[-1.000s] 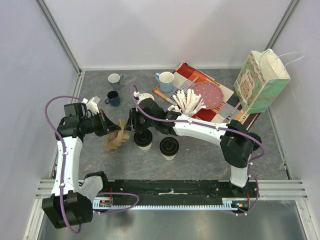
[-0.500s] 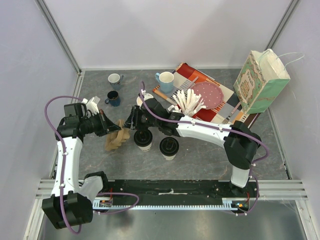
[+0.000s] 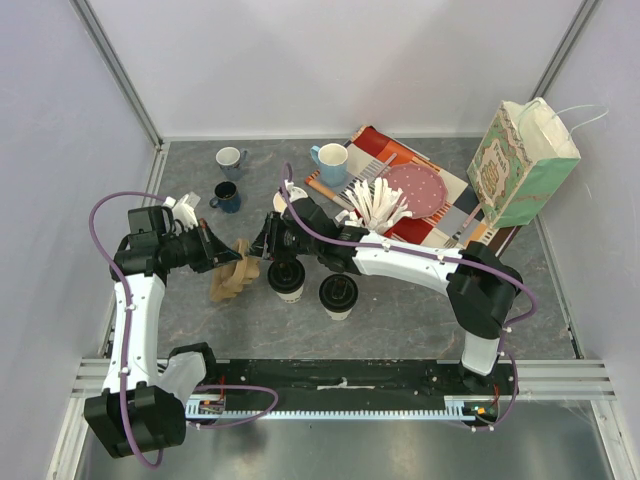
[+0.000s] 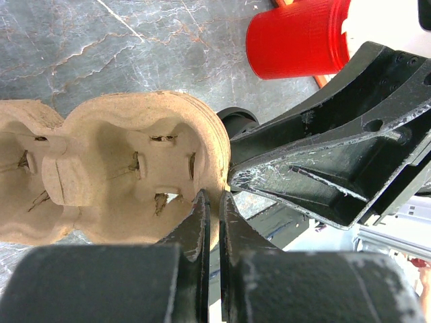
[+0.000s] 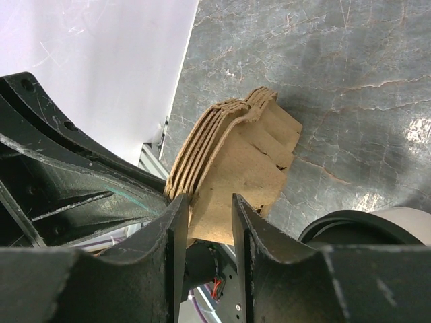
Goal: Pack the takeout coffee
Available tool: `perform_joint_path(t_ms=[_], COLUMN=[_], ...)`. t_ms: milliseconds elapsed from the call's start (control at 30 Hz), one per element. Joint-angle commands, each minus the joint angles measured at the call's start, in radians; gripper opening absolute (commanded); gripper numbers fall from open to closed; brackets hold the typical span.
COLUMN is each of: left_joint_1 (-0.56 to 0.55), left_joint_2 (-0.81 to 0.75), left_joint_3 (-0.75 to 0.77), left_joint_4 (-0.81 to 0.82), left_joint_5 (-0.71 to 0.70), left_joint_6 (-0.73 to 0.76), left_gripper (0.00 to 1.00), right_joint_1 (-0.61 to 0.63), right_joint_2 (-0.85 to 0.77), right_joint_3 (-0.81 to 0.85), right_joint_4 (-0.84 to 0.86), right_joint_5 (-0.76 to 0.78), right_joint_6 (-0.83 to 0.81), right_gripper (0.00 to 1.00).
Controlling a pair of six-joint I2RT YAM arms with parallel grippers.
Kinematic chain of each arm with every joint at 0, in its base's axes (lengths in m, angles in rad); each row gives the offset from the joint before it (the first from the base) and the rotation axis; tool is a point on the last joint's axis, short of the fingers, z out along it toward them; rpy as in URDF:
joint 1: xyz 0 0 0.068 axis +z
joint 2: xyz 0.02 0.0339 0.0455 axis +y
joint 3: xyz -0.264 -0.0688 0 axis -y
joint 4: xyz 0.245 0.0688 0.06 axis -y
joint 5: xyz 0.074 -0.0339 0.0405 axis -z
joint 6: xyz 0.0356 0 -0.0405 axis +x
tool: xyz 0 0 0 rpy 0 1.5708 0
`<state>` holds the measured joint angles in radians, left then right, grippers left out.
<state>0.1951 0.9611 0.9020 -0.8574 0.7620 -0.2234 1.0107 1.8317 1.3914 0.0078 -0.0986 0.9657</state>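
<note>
Two takeout coffee cups with black lids stand side by side near the middle of the table, one [image 3: 287, 278] on the left and one [image 3: 338, 295] on the right. Left of them a stack of brown moulded cup carriers [image 3: 230, 278] is held tilted up off the table. My left gripper [image 4: 212, 198] is shut on the rim of the carrier stack [image 4: 135, 168]. My right gripper [image 5: 205, 202] reaches in from the right, its jaws partly open at the opposite edge of the carriers [image 5: 236, 155]. A black cup lid [image 5: 363, 225] shows just beside its right finger.
A white mug [image 3: 230, 158], a dark blue mug [image 3: 226, 196] and a light blue mug [image 3: 330, 163] stand at the back. A patterned mat carries white cutlery [image 3: 378, 205] and a pink plate [image 3: 415, 188]. A green paper bag [image 3: 525, 165] stands at the right wall.
My right gripper has turned slightly at the carrier stack's edge. The left arm and the cups have stayed put.
</note>
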Motion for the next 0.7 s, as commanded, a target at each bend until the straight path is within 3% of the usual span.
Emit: perform_joint_path(t_ms=[0, 300, 667], left_joint_1=[0.001, 0.003, 0.001], left_joint_2=[-0.015, -0.015, -0.019], left_joint_3=[0.006, 0.003, -0.006], left_joint_4=[0.024, 0.026, 0.034], left_joint_5=[0.039, 0.042, 0.068], left_joint_6=[0.004, 0.006, 0.002], left_gripper=[0.02, 0.02, 0.02], right_joint_1=[0.002, 0.003, 0.022], right_joint_2=[-0.020, -0.065, 0.009], right_joint_3=[-0.018, -0.040, 0.004], right_joint_4=[0.000, 0.006, -0.003], right_joint_5=[0.013, 0.043, 0.023], right_joint_6=[0.013, 0.001, -0.004], right_gripper=[0.38, 0.37, 0.36])
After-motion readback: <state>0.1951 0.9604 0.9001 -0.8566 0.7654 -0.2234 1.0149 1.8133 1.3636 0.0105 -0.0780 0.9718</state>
